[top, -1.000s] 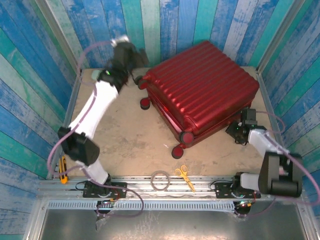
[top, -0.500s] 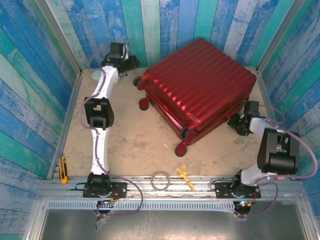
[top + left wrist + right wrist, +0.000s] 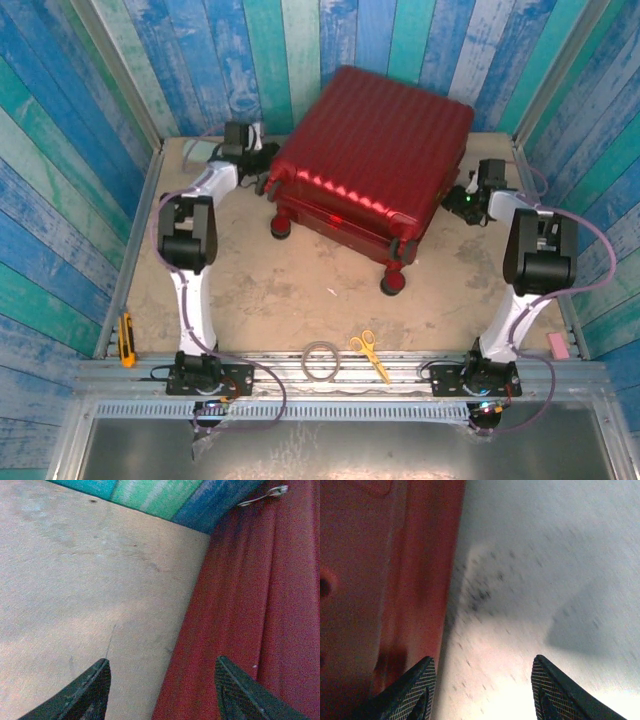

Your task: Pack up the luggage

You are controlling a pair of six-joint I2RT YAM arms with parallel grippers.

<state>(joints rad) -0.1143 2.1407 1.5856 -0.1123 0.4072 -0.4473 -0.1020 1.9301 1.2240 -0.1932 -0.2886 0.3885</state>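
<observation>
- Occupying the upper centre of the top view, the luggage (image 3: 370,140) sits closed on the desk (image 3: 250,290). Its ribbed red shell faces the camera, its far edge is close to the plank wall (image 3: 300,50), and its wheels (image 3: 391,284) are on the near side.
- Handling, judged: a rigid hard shell, bulky and probably heavy for 2 small arms. The glossy ribs look slippery, so a pinch on the broad face would likely slide. Nothing suggests fragility.
- Hold points, judged: the 2 side edges, the seam between the halves, or a wheel stem. Bracing both flanks at once looks safer than lifting by 1 side.
- The left gripper (image 3: 262,168) is at the case's left edge. In the left wrist view its jaws stand apart, released, with bare desk and the shell's rim beyond them and nothing clamped.
- The right gripper (image 3: 458,200) is at the case's right edge. Its jaws are likewise parted and grasp nothing, with the shell just beside 1 of them.
- Hidden: the inside and any contents, behind the closed shell, and also the far side and the underside. Whether the case lies flat or is tipped cannot be told.
- Hard to make out: a small pale metal piece (image 3: 262,494) at the upper right of the left wrist view, possibly a zip pull. The right wrist view is blurred.
</observation>
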